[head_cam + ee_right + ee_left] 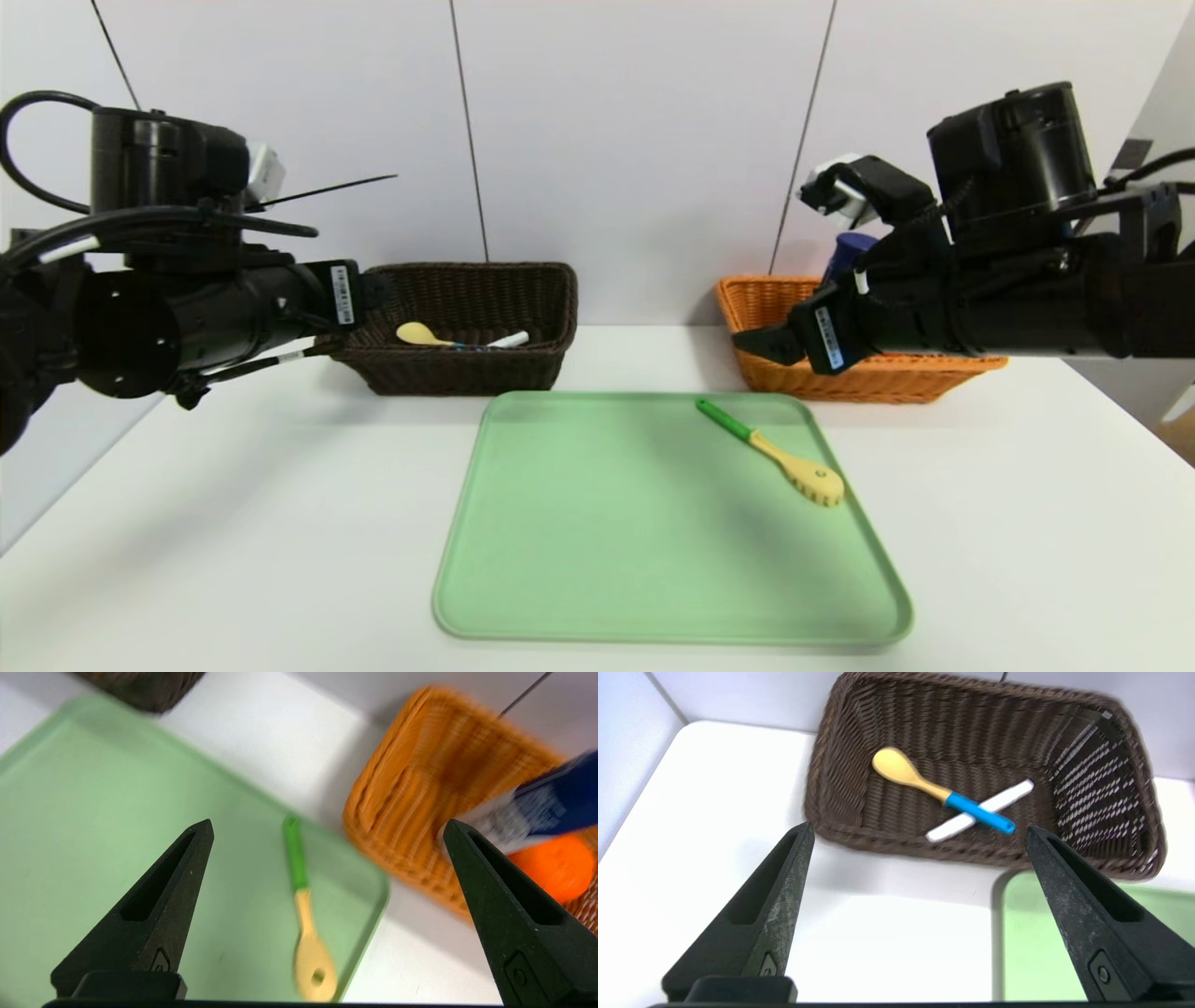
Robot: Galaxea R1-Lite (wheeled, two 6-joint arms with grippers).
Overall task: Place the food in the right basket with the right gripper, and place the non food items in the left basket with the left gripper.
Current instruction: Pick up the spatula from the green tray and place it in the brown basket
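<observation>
Hovering spread and empty, the left hand (920, 833) faces the left basket (840, 756); the right hand (327, 828) likewise gapes.

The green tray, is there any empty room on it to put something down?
Yes, lots. The green tray is bare except for the fork near its far right corner. The dark brown basket holds the spoon crossed over the marker; its end beyond the spoon's handle is free. The orange basket with the bottle and orange fruit has room at its left end.
</observation>
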